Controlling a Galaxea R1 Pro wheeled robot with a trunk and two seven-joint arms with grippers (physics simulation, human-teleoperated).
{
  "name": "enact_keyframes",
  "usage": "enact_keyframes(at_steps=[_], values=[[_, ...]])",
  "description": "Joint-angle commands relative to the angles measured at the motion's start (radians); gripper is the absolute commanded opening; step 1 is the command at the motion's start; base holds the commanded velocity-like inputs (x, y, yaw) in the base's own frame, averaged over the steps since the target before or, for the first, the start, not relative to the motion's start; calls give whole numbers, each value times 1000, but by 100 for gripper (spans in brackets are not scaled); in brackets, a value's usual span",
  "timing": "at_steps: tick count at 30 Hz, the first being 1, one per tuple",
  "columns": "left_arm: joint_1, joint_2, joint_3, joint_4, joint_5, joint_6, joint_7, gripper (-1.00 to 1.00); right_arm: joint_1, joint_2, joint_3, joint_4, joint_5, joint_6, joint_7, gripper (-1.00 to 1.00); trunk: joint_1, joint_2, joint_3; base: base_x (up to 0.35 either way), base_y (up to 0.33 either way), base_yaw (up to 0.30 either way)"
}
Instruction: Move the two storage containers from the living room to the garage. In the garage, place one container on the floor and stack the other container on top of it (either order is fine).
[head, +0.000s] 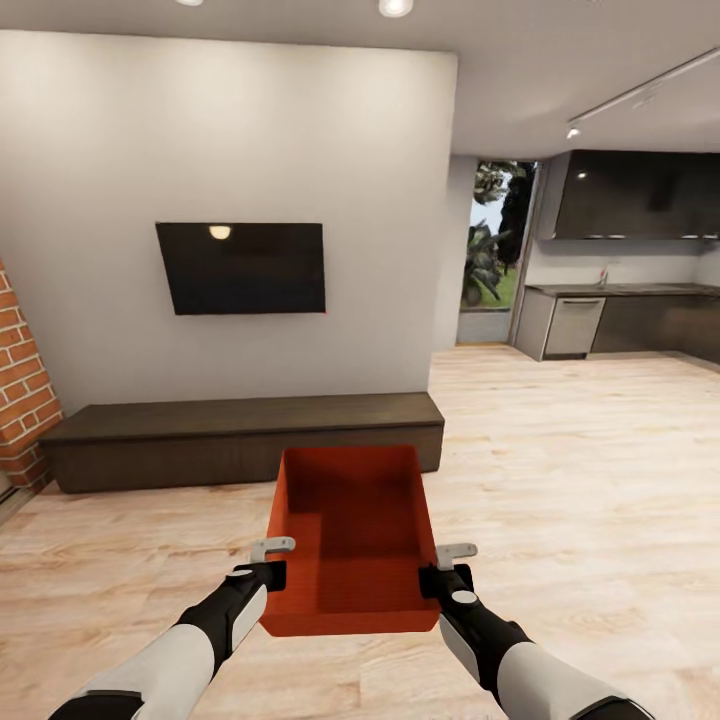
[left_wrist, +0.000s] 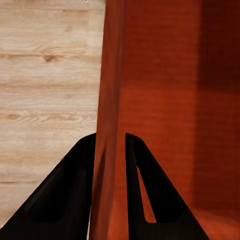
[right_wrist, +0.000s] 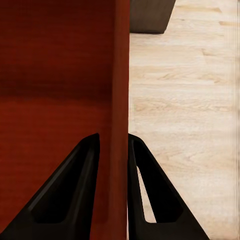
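I hold one red-orange open-top storage container (head: 350, 540) level in front of me, above the living room's pale wood planks (head: 590, 480). My left gripper (head: 272, 572) is shut on its left long wall and my right gripper (head: 442, 576) is shut on its right long wall. The left wrist view has the thin wall (left_wrist: 111, 90) pinched between my left gripper's (left_wrist: 110, 137) dark fingers. The right wrist view has the opposite wall (right_wrist: 121, 75) clamped in my right gripper (right_wrist: 114, 136). The bin is empty inside. The garage is out of view.
A long low dark cabinet (head: 240, 432) stands just beyond the bin, under a black TV (head: 240, 267) on the white wall. A red-brick fireplace (head: 20, 385) is at the left edge. Open wood floor runs right toward a dark kitchen (head: 625, 320) and a glass door (head: 495, 250).
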Motion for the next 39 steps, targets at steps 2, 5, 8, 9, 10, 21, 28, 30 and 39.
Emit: enact_keyframes(at_steps=[2, 5, 8, 9, 10, 21, 28, 30, 39], values=[[0, -1, 3, -6, -6, 6, 9, -100, -1, 3, -3, 3, -23, -3, 1, -100, 0, -1, -1, 0, 0, -246], [0, -1, 3, -6, -6, 6, 9, -100, -1, 3, -3, 3, -23, -3, 1, -100, 0, -1, -1, 0, 0, -247], [0, -1, 3, -6, -6, 6, 8, -100, -1, 3, -3, 3, -23, -3, 1, -100, 0, -1, -1, 0, 0, -247], [0, -1, 3, -6, -6, 6, 8, -100, -1, 3, -3, 3, -23, -3, 1, -100, 0, -1, -1, 0, 0, -247], [0, -1, 3, -6, -6, 6, 9, -100, -1, 3, -3, 3, -23, -3, 1, -100, 0, -1, -1, 0, 0, -248], [0, -1, 3, -6, -6, 6, 9, -100, -1, 3, -3, 3, -24, -3, 1, -100, 0, -1, -1, 0, 0, -248], [1, -1, 3, -5, -6, 6, 9, -100, -1, 3, -3, 3, -25, -4, 1, -100, 0, -1, -1, 0, 0, -248], [1, 0, 4, -5, -6, 6, 8, -100, -1, 3, -3, 3, -26, -4, 1, -100, 0, -1, -1, 0, 0, -248], [0, -1, 5, -4, -5, 6, 8, -100, -1, 3, -3, 3, -26, -3, 1, -100, 0, -1, -1, 0, 0, -248]])
